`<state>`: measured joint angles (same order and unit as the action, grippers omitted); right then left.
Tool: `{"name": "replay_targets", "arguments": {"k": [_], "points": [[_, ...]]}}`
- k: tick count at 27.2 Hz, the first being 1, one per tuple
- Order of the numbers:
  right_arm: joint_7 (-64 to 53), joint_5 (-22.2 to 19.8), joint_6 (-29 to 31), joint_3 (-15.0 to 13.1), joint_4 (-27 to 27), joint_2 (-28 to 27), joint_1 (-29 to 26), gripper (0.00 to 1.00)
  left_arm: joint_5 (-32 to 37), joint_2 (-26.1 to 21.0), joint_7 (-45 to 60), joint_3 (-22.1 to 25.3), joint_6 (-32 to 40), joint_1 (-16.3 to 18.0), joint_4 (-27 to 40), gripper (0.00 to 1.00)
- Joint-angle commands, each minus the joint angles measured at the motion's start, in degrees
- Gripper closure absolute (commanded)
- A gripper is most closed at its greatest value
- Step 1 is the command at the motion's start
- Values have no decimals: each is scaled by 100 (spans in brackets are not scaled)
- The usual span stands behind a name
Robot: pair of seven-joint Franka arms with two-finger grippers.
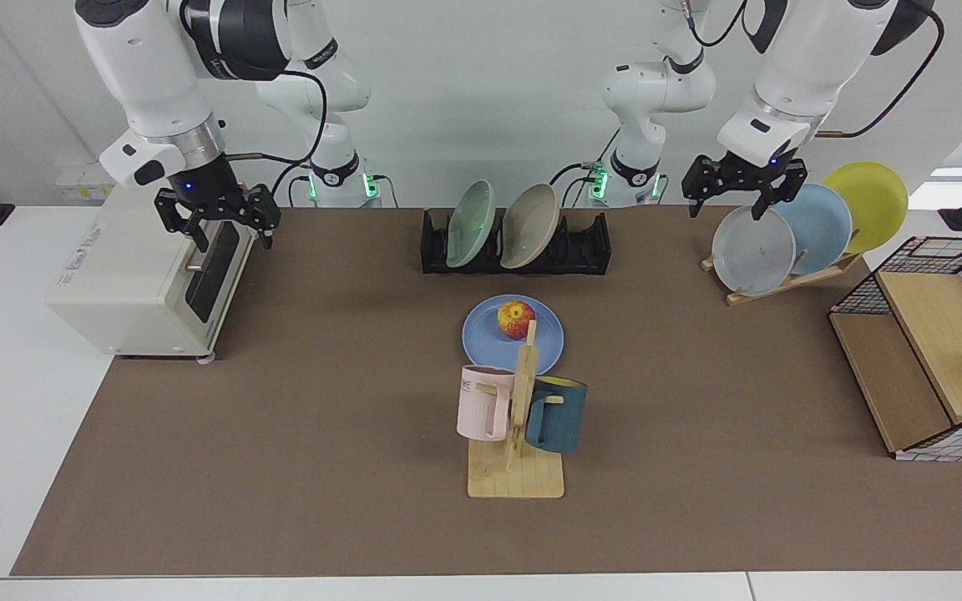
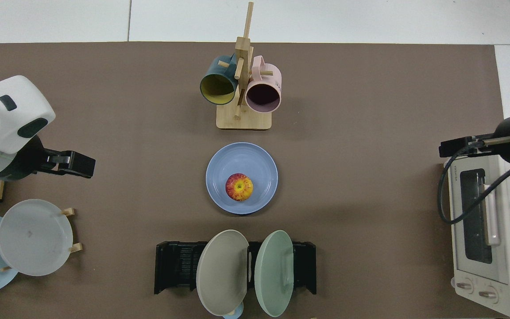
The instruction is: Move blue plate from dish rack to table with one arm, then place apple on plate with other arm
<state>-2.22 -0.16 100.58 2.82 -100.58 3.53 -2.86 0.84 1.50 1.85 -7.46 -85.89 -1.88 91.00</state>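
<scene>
Facing view first: our right gripper [image 1: 216, 219] hangs open and empty above the toaster oven [image 1: 143, 280]. Our left gripper [image 1: 744, 190] hangs open and empty too, over the grey plate [image 1: 753, 250] on the wooden stand. Both sit well apart from the blue plate [image 1: 491, 340], which lies on the table [image 1: 281, 434] with the apple [image 1: 515, 319] on it. Looks done to us. Only risk: an arm swinging low could clip the mug tree [image 1: 521, 417] or the dish rack [image 1: 589, 250]. Count: one apple, two mugs, two plates racked, three on the stand.
</scene>
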Motion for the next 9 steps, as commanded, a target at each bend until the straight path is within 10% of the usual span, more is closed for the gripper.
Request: {"name": "replay_targets", "arguments": {"k": [1,9], "points": [[142,-46,-153,-36,73,-19,39,0,30,35,43,-28,117,48,-74,0],[309,-46,-109,-45,73,-19,48,0,30,70,43,-28,117,48,-74,0]]}}
